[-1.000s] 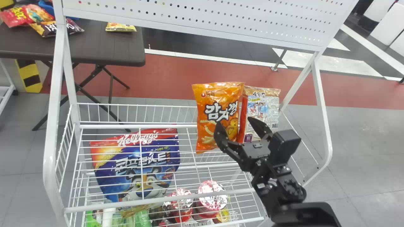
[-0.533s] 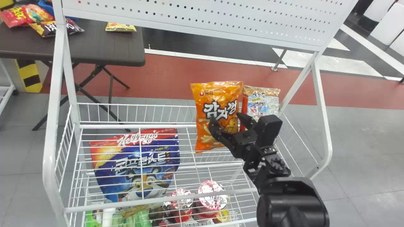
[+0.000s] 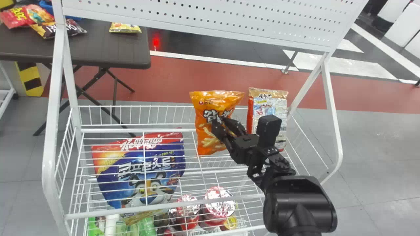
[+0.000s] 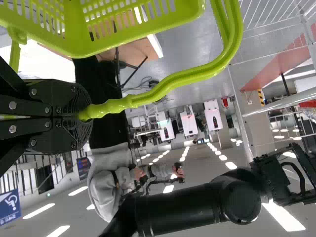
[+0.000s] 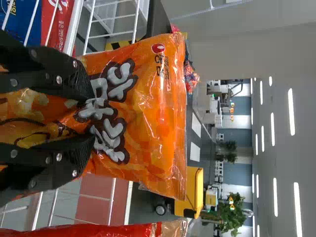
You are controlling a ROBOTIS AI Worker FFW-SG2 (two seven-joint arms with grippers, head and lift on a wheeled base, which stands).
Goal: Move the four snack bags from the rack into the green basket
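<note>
My right gripper point(image 3: 219, 121) is shut on the front of the orange snack bag point(image 3: 210, 144), which stands upright at the rack's back. In the right wrist view the bag point(image 5: 153, 118) bunches between the fingertips of my right gripper point(image 5: 93, 116). To its right in the head view stands a snack bag with a pale back and red edge point(image 3: 262, 106), partly behind the arm; its red side point(image 5: 108, 231) shows in the right wrist view. In the left wrist view my left gripper point(image 4: 86, 113) is shut on the handle point(image 4: 173, 84) of the green basket point(image 4: 138, 37).
The white wire rack point(image 3: 137, 130) also holds a blue and red cereal bag point(image 3: 141, 177) at the left and lidded cups point(image 3: 218, 203) below. Overhead is its perforated panel point(image 3: 210, 19). Behind, a dark table point(image 3: 108, 49) bears several packets. A person stands beyond the basket.
The right gripper has moved left, away from the pale-backed bag, and has closed on the orange bag. That bag has shifted left and creased, and the gap between the two bags has widened.
</note>
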